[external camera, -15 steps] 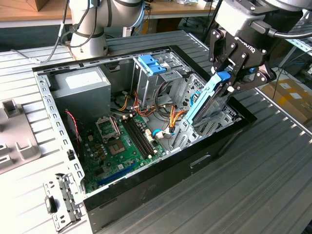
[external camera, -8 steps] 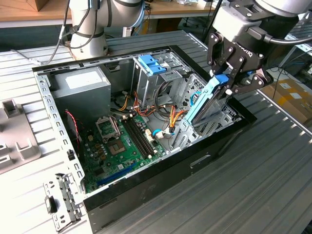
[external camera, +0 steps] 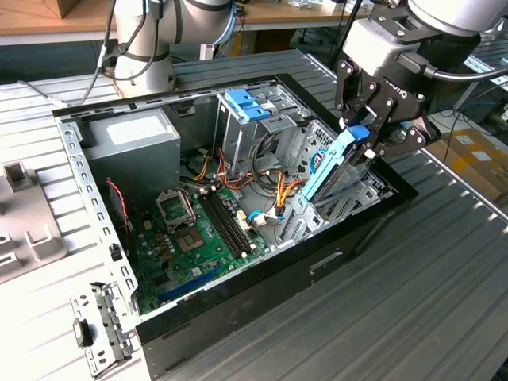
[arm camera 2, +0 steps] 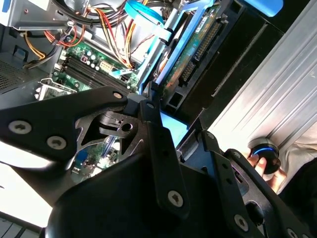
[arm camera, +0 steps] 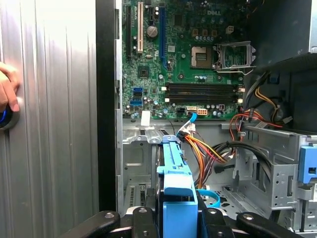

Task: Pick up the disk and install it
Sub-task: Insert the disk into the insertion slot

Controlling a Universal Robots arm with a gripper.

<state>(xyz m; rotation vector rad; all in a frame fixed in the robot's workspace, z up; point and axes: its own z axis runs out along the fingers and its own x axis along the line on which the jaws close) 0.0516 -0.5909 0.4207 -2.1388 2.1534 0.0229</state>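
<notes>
The pick-up is done: the hand [external camera: 367, 141] grips the disk [external camera: 332, 168] by its bright blue plastic tab, holding it tilted over the grey metal drive cage [external camera: 345, 194] of the open computer case [external camera: 238, 313]. Seating appears unfinished. The green motherboard [external camera: 198, 234] lies flat beside bundled wires, inside the case on the ribbed metal tabletop [external camera: 413, 286].

In the first wrist view the tool's [arm camera: 177, 218] black links are covering the near end of the disk [arm camera: 176, 198], so where the fingertips are meeting its blue rail is not showing — and the picture's edge is cutting off a person's hand [arm camera: 7, 89] at the wrist. In the second wrist view the dark linkage is hiding most of the motherboard [arm camera 2: 84, 62], while in the exterior view the disk's [external camera: 333, 163] lower end is sinking out of sight behind the drive cage [external camera: 349, 194].
</notes>
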